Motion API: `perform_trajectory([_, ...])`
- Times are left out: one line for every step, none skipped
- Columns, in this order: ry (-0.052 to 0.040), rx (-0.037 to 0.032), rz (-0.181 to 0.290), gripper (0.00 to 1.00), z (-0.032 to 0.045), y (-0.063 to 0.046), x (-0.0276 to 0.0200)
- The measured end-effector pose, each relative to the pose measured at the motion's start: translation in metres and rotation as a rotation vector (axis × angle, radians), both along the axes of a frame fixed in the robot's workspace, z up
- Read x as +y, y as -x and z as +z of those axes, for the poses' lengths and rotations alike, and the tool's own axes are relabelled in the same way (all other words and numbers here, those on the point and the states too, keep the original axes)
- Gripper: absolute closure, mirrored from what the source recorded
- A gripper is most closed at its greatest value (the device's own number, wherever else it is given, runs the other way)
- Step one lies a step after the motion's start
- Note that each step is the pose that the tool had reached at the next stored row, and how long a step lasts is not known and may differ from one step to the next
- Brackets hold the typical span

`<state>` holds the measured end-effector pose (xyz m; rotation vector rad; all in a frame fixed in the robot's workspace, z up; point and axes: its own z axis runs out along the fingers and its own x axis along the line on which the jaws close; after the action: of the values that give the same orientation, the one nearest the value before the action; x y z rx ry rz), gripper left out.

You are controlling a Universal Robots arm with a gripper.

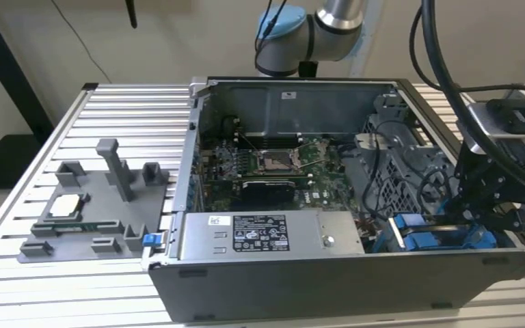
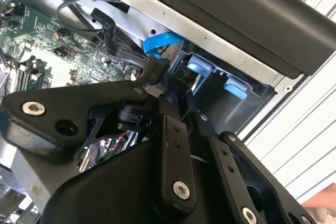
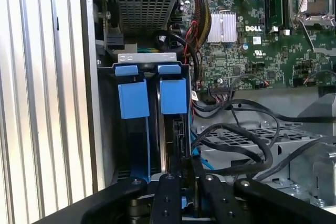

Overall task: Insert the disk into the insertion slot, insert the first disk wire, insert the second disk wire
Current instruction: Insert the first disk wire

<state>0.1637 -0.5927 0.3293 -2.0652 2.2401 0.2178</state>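
The gripper (image 3: 187, 165) has its fingers pressed nearly together at the exposed edge of the disk (image 3: 172, 137), which stands on edge in the insertion slot (image 3: 147, 57); anything pinched is hidden. Best to push straight along the rails, clear of the blue wire (image 2: 158, 43) close by.

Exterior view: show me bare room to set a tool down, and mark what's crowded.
Free: the slatted table behind the grey fixture tray, and its front corner between that tray and the table's near edge. Crowded: inside the computer case, where cables bunch beside the insertion slot and the gripper is at it.
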Motion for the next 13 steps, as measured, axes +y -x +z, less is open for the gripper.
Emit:
perform_trajectory([-0.0001,0.0,0.0,1.0,-0.0001,0.0,0.0])
perform_trajectory([-0.0002,0.0001,0.0,1.0,-0.0002,0.0,0.0])
perform_trajectory([-0.0002,0.0001,0.0,1.0,-0.0002,0.0,0.0])
perform_trajectory([-0.0002,0.0001,0.0,1.0,-0.0002,0.0,0.0001])
perform_trajectory([-0.0011,0.0005,0.0,0.0,-0.0006,0.0,0.0001])
perform_trajectory([-0.0009,0.0003,0.0,0.0,-0.0007,0.0,0.0])
perform_trajectory([-0.0013,0.0002,0.0,0.0,-0.0004,0.0,0.0])
perform_trajectory([-0.0008,0.0002,0.0,0.0,0.001,0.0,0.0])
perform_trajectory([-0.0006,0.0002,0.0,0.0,0.0034,0.0,0.0])
perform_trajectory([-0.0006,0.0002,0.0,0.0,0.0069,0.0,0.0001])
perform_trajectory([-0.0006,0.0002,0.0,0.0,0.011,0.0,0.0])
perform_trajectory([-0.0002,0.0002,0.0,0.0,0.0157,0.0,0.0])
perform_trajectory([-0.0005,0.0004,0.0,0.0,0.0201,0.0,0.0])
